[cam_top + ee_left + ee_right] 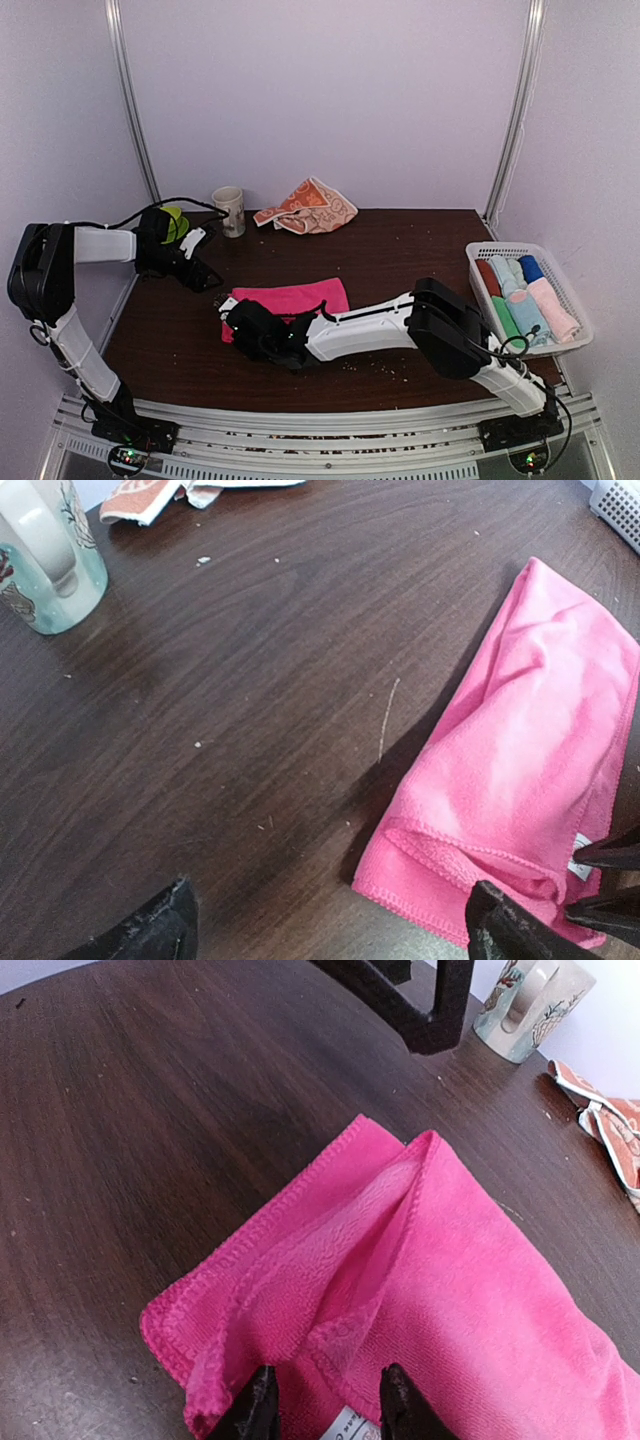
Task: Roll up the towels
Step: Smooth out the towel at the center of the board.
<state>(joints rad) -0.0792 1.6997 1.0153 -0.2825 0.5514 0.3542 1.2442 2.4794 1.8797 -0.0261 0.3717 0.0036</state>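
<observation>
The hot pink towel (297,297) lies folded on the dark table, and in the right wrist view its left end (400,1260) shows loose layered folds with a white label. My right gripper (328,1407) stands over that end, its fingers (256,1408) a little apart with a hemmed fold lying loose between them. From above, the right gripper (236,318) is at the towel's near left corner. Left of the towel (520,770), my left gripper (325,940) hovers wide open over bare wood and holds nothing. The orange-peach printed towel (308,208) lies crumpled at the back.
A patterned mug (230,210) stands at the back left, beside the orange towel (150,495). A white basket (575,300) holding several rolled cloths sits at the right edge. The left gripper's dark finger (425,1010) crosses the top of the right wrist view.
</observation>
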